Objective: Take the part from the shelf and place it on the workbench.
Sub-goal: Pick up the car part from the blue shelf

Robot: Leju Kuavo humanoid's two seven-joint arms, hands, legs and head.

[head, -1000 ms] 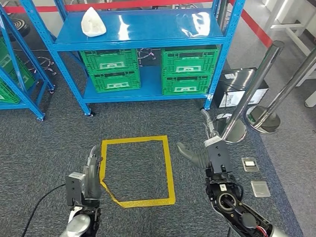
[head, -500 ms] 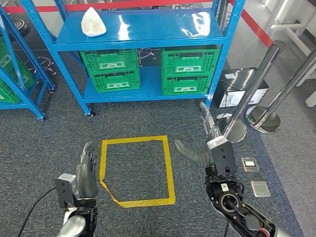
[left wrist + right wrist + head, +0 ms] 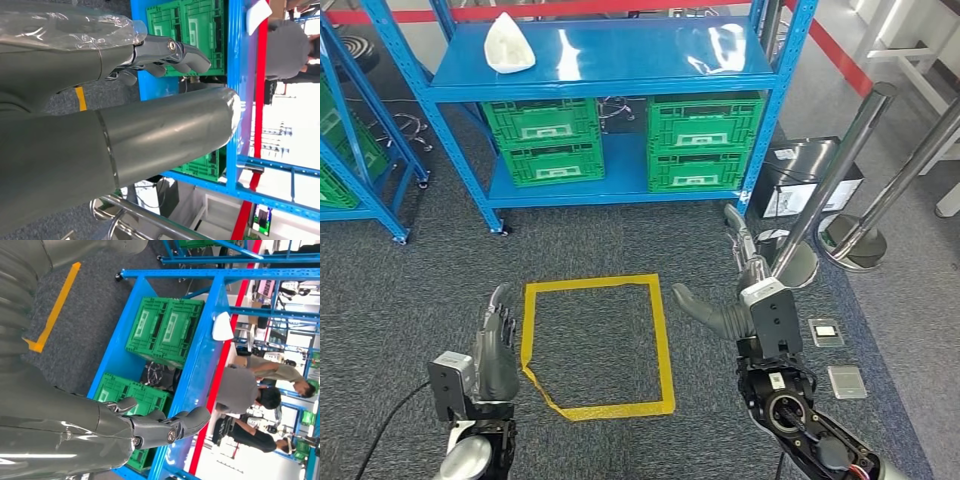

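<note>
Early in the task, nothing yet taken. White part (image 3: 509, 45) lying on the top deck of the blue shelf (image 3: 622, 60), at the far left of that deck, well apart from both hands; also seen as a pale shape (image 3: 222, 326) on the shelf edge from the right wrist. Left hand (image 3: 495, 345) low at the near left, just beside the left edge of the yellow tape square (image 3: 595, 345) on the grey carpet, fingers upright and a little apart, holding nothing. Right hand (image 3: 731, 280) at the near right, thumb stuck out toward the tape square and fingers pointing far toward the shelf, likewise spread and bare; wrist views agree, fingers (image 3: 177, 52) extended with nothing between them and the thumb. Green crates (image 3: 546, 140) stacked on the lower shelf deck, left and right, beneath the part. Metal barrier posts (image 3: 841, 170) slanting at the right, close by the right arm. No workbench identifiable here, possibly out of frame, so hard to judge the carry. Left to do, by this reckoning: close in on the shelf, raise a hand to the top deck, grip the part, lift it off, turn toward the workbench and set it down. In short, approach stage, with the whole grasp, carry and placement outstanding.
</note>
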